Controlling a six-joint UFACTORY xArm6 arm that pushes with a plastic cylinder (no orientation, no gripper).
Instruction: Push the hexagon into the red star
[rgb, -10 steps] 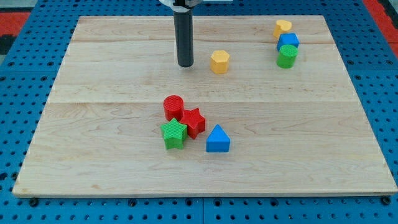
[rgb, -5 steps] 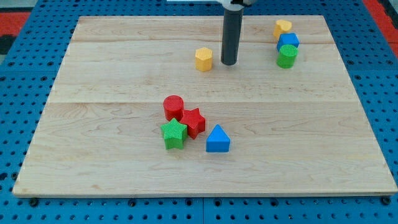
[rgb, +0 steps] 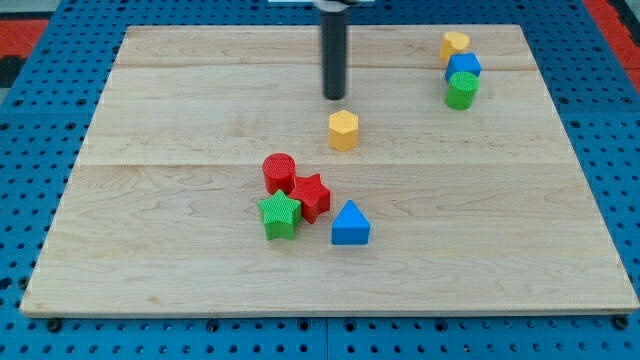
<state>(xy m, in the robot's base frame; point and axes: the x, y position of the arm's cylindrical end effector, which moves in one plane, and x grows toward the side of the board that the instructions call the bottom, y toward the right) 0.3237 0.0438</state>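
The yellow hexagon (rgb: 343, 130) lies near the middle of the wooden board. The red star (rgb: 311, 195) lies below and to its left, touching a red cylinder (rgb: 279, 172) and a green star (rgb: 280, 216). My tip (rgb: 334, 96) stands just above the hexagon toward the view's top, a short gap away and not touching it.
A blue triangle (rgb: 350, 224) sits right of the red star. At the top right a yellow block (rgb: 455, 44), a blue block (rgb: 463, 66) and a green cylinder (rgb: 461, 90) stand in a column. The board (rgb: 150, 200) rests on blue pegboard.
My tip went from left of the hexagon to its right, then to above it. The hexagon slid left, then down and right toward the red star.
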